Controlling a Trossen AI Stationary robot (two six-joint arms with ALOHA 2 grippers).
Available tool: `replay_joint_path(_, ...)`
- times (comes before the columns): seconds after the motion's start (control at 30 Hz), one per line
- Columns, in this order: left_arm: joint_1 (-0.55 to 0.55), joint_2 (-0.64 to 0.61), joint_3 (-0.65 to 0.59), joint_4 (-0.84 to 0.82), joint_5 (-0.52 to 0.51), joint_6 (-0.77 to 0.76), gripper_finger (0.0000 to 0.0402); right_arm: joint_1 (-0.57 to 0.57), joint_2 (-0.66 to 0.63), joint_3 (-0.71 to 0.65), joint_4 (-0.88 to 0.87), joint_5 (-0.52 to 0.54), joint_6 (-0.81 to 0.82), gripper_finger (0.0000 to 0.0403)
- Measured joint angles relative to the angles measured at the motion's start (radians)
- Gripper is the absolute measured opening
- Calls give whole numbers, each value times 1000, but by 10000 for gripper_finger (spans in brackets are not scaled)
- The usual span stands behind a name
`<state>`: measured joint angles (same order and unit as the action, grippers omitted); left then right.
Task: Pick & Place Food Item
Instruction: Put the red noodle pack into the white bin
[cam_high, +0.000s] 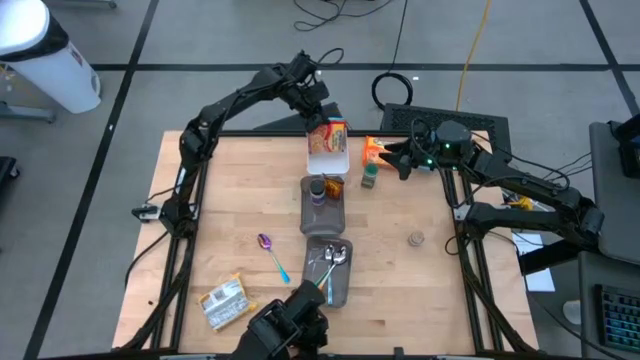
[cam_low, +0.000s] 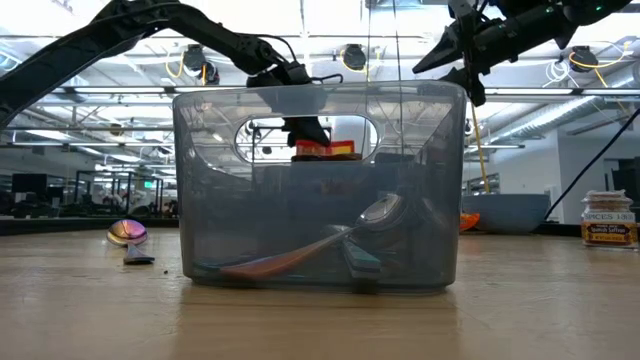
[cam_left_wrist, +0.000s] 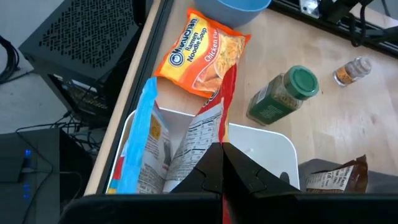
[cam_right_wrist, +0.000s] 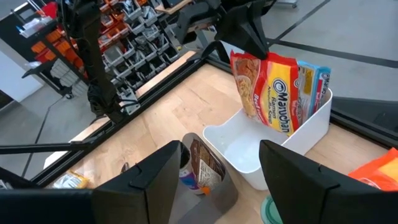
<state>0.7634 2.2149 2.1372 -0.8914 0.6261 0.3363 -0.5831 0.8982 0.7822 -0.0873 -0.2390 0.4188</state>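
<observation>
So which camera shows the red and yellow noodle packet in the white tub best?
The right wrist view: the red and yellow noodle packet stands clear in the white tub. The left wrist view shows its back, the high view has it small, and the low view only glimpses it.

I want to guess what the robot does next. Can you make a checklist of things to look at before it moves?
1. Left hand shut on the ramen packet: ok.
2. Packet over the white bin: ok, its lower end is inside.
3. Packet let go: not ok, it is held upright.
4. Room left in the bin: ok, bare floor shows beside the packet.
5. Right hand out of the way: ok, open and empty, beside the bin.
6. Orange noodle pack and green-lidded jar clear of the bin: ok.
</observation>
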Motion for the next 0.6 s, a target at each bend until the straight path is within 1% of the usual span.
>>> replay_joint_path(0.6, -12, 40, 0, 1, -51, 33, 1, 0, 0, 0, -1, 2, 0, 212)
